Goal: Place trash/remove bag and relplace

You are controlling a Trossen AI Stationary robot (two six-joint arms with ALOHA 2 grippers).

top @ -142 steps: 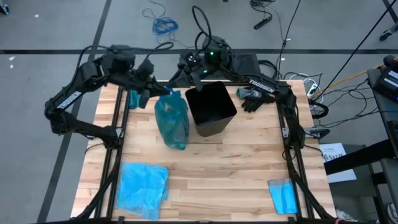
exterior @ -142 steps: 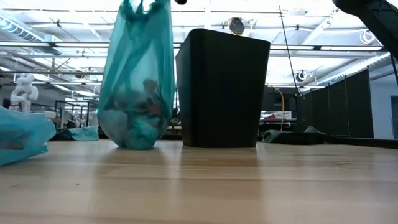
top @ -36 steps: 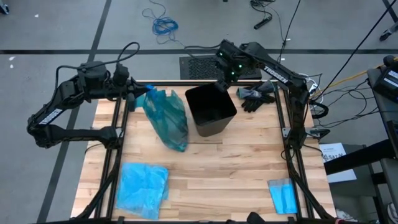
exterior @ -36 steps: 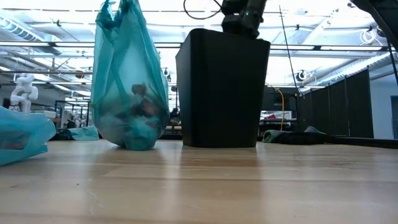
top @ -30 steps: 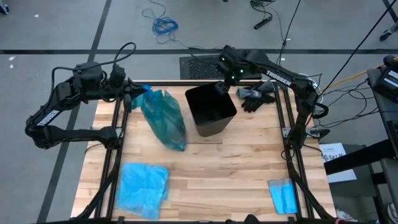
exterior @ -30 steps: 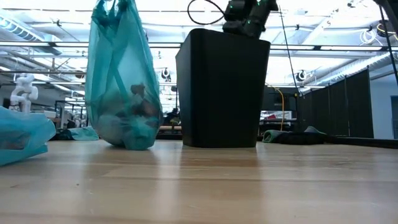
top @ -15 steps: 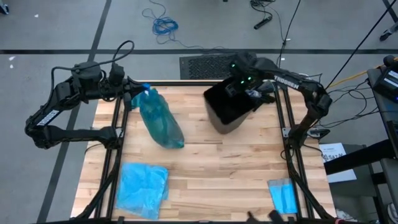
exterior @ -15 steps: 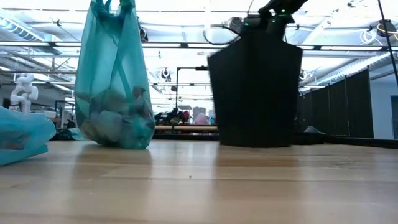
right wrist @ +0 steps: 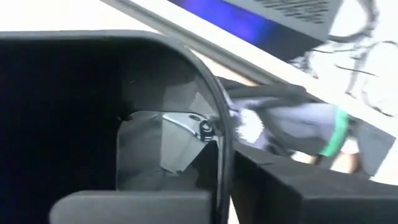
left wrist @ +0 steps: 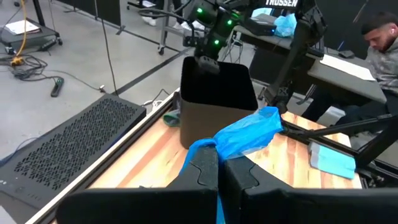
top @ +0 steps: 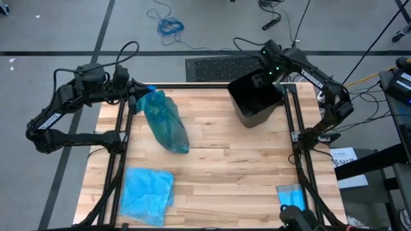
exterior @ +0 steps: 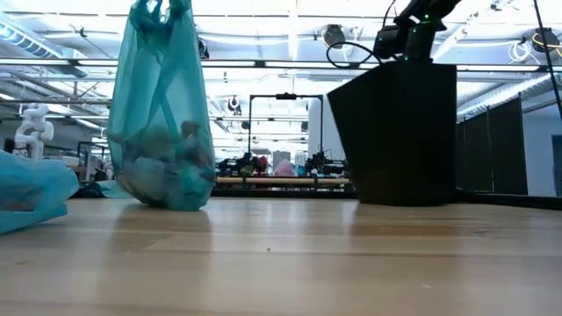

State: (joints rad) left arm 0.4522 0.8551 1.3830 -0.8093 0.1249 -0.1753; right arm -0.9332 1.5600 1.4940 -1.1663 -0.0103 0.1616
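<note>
Your right gripper (top: 264,77) is pinched on the rim of the black bin (top: 257,97) at the table's (top: 225,160) far right corner. Your left gripper (top: 136,101) clamps the teal bag's (top: 164,120) neck; trash (exterior: 162,167) fills its bottom, far left.

A translucent teal-green crinkly plastic bag (top: 164,124) sits on a pale striped wooden table (top: 225,167). Nearby are a matte black plastic bin (top: 255,99) and a flat sky-blue plastic bag (top: 148,195).
</note>
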